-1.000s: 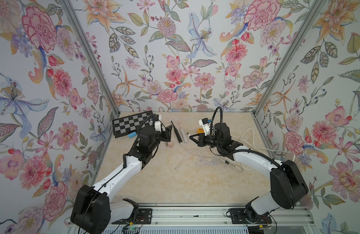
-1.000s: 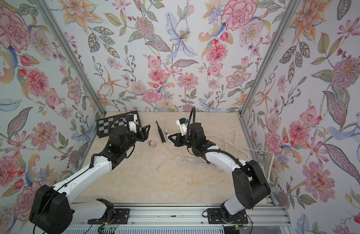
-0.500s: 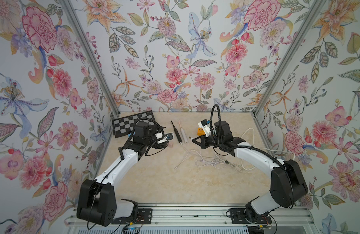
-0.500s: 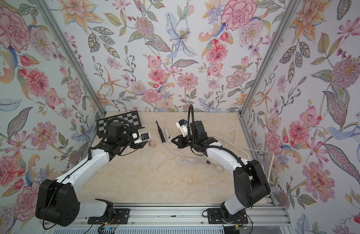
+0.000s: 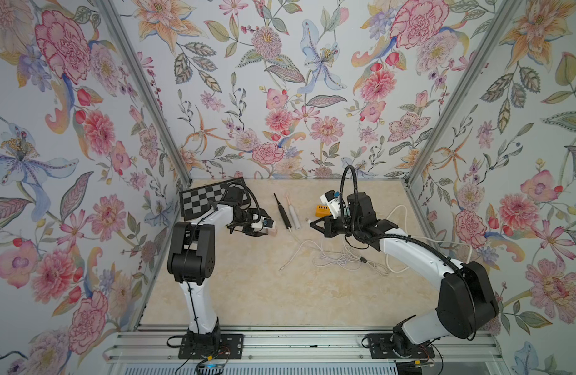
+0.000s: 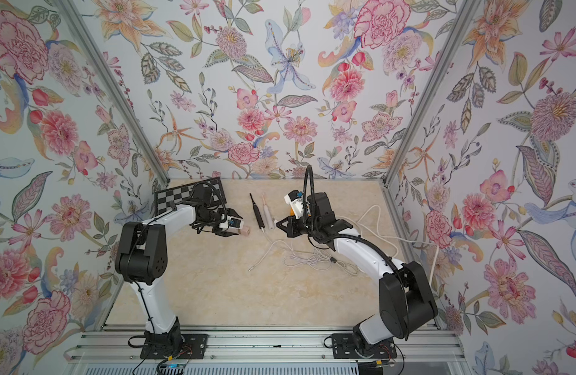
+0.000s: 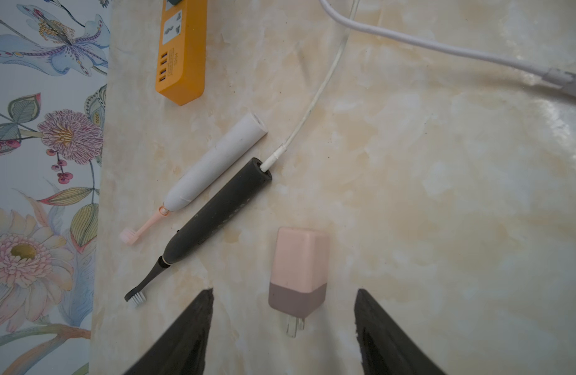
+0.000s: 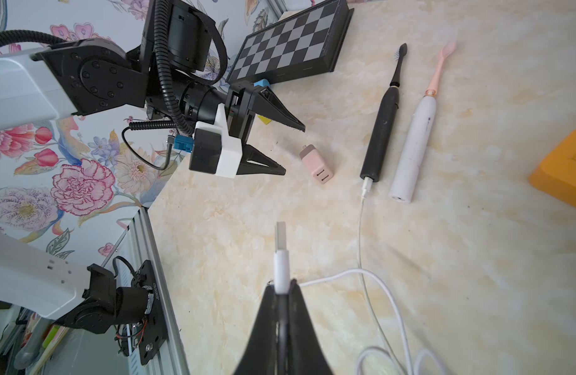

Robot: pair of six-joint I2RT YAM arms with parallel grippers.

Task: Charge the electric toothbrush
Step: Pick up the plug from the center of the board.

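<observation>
The step in hand looks like picking up the adapter so the cable's free end can go into it. Farthest left, the left pincer (image 8: 293, 150) is spread wide and holds nothing; in the left wrist view its fingers flank the prong end of the pink adapter (image 7: 298, 269), which lies flat on the table (image 7: 442, 227) clear of both. To do this well, I would bring the pincer lower, centre it on the adapter's broad faces and close on the pink body rather than the metal prongs. That leaves the ports at the far end free and turned toward the other arm. How high the tips sit above the table I cannot tell. Just right of the adapter lies the black toothbrush (image 7: 220, 207), flat, brush head toward the back wall, with the thin white cable (image 7: 316, 97) already seated in its base. A tug on that cable could pull it out, so slack should be kept. A white toothbrush (image 7: 215, 165) lies alongside it, close by. Further right, the right pincer (image 8: 281, 287) is pressed together on the cable's USB plug (image 8: 281, 256), whose metal tip points toward the adapter, well apart from it. The orange power strip (image 7: 181, 48) lies beyond, near the back wall.
</observation>
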